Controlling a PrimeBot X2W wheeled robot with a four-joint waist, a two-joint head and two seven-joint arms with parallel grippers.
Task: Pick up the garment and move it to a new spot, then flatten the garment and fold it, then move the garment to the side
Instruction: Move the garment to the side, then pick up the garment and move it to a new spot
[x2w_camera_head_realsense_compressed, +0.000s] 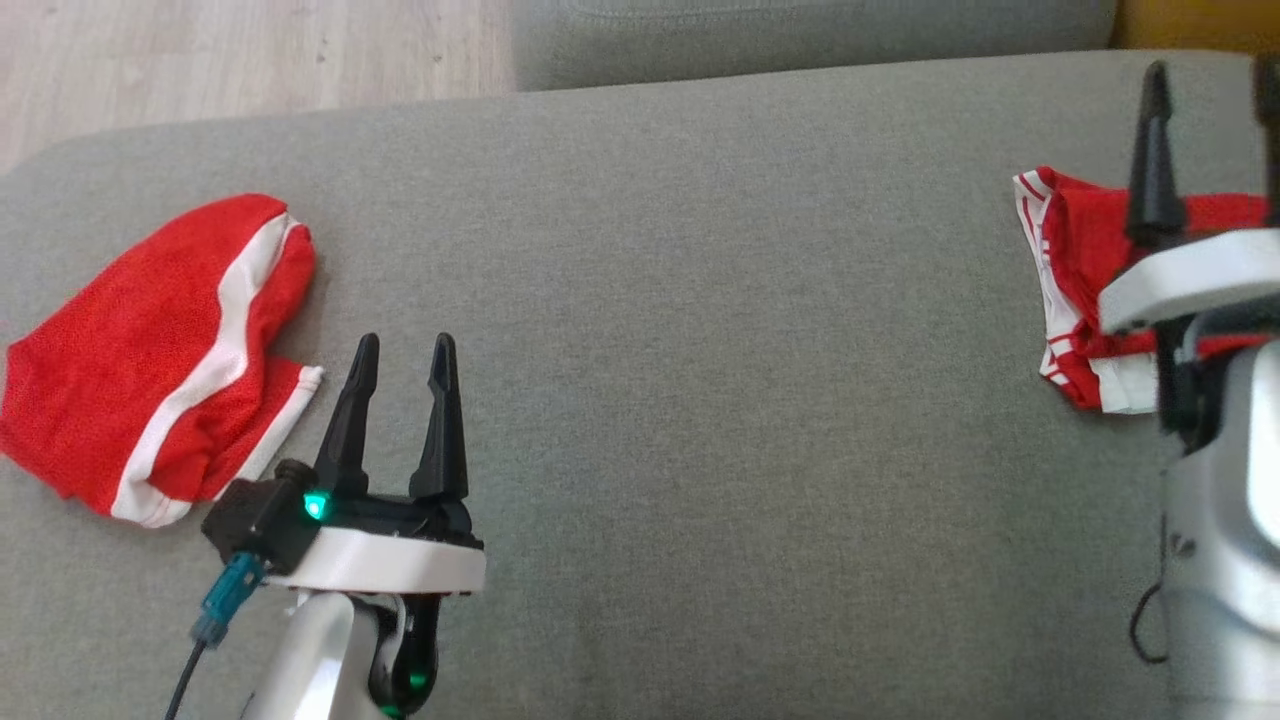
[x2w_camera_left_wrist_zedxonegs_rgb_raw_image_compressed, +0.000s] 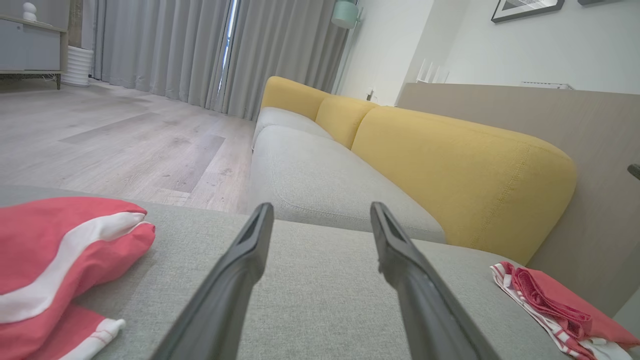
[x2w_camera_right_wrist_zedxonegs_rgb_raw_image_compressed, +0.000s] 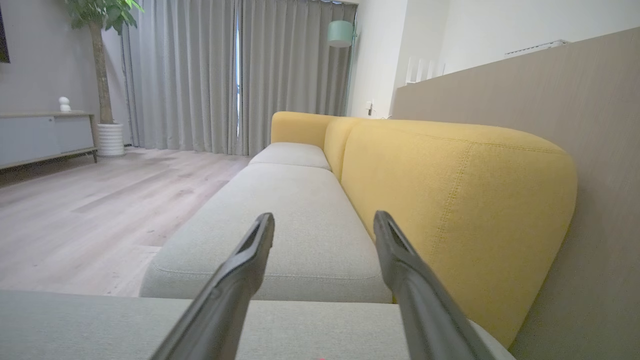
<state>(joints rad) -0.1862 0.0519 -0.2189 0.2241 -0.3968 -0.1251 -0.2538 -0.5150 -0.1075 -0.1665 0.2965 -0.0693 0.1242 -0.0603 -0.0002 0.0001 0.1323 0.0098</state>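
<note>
Closest to the robot, the left gripper (x2w_camera_head_realsense_compressed: 405, 345) hangs over the front part of the big grey cushion (x2w_camera_head_realsense_compressed: 720, 300), left of its middle. Its two dark fingers are spread apart with nothing between them, pointing toward the cushion's far edge. A green light (x2w_camera_head_realsense_compressed: 315, 506) glows at their base.

Just beside that gripper, at the cushion's left end, lies a red garment (x2w_camera_head_realsense_compressed: 150, 350) with a broad white stripe. It is rumpled and bunched, not flat. Its white-edged hem comes close to the nearer finger without clearly touching it.

At the cushion's right end the right gripper (x2w_camera_head_realsense_compressed: 1212, 70) sits further in. Its fingers are likewise parted and empty, as the right wrist view shows. Beneath and partly behind its pale wrist lies a second red garment (x2w_camera_head_realsense_compressed: 1075, 260), trimmed with thin white stripes and gathered into a small folded bundle. Whether the gripper touches it I cannot tell, since the arm covers part of it.

Past the cushion's far edge sits another grey seat cushion (x2w_camera_right_wrist_zedxonegs_rgb_raw_image_compressed: 290, 225), running away in line with it. Along the right side of that far cushion rises a yellow backrest (x2w_camera_right_wrist_zedxonegs_rgb_raw_image_compressed: 450, 200), with a wood-toned panel (x2w_camera_right_wrist_zedxonegs_rgb_raw_image_compressed: 590, 150) behind it. Off the cushion's left side, pale wood floor (x2w_camera_left_wrist_zedxonegs_rgb_raw_image_compressed: 125, 140) stretches to grey curtains (x2w_camera_right_wrist_zedxonegs_rgb_raw_image_compressed: 225, 75), a mint-green lamp (x2w_camera_right_wrist_zedxonegs_rgb_raw_image_compressed: 341, 32), a potted tree (x2w_camera_right_wrist_zedxonegs_rgb_raw_image_compressed: 102, 12) and a low sideboard (x2w_camera_right_wrist_zedxonegs_rgb_raw_image_compressed: 45, 135).
</note>
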